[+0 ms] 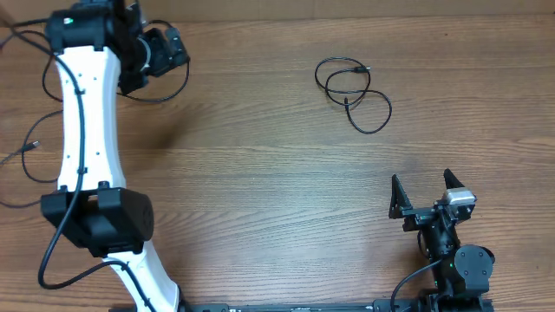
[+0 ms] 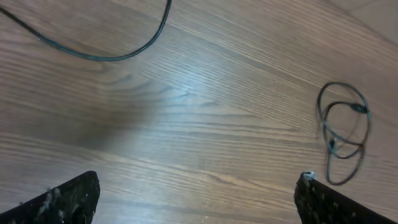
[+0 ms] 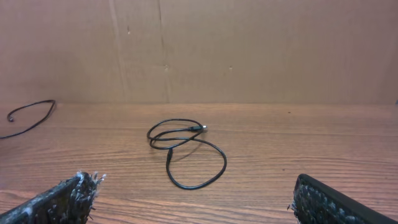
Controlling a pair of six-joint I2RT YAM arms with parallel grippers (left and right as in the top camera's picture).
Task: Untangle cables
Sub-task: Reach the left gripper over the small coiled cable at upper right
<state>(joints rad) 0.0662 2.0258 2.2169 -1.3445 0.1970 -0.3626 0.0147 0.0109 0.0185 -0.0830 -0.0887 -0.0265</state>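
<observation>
A thin black cable (image 1: pixel 351 91) lies coiled in overlapping loops on the wooden table, right of centre at the back. It shows in the right wrist view (image 3: pixel 186 149) and at the right of the left wrist view (image 2: pixel 342 134). A second black cable (image 1: pixel 24 152) runs along the far left, partly under the left arm, with a curve of it in the left wrist view (image 2: pixel 106 57). My left gripper (image 1: pixel 176 48) (image 2: pixel 198 199) is open and empty, raised at the back left. My right gripper (image 1: pixel 425 189) (image 3: pixel 196 199) is open and empty near the front right, well short of the coiled cable.
The left arm's white link (image 1: pixel 82 113) and black base joint (image 1: pixel 100 217) stand over the table's left side. A brown cardboard wall (image 3: pixel 199 50) closes off the far edge of the table.
</observation>
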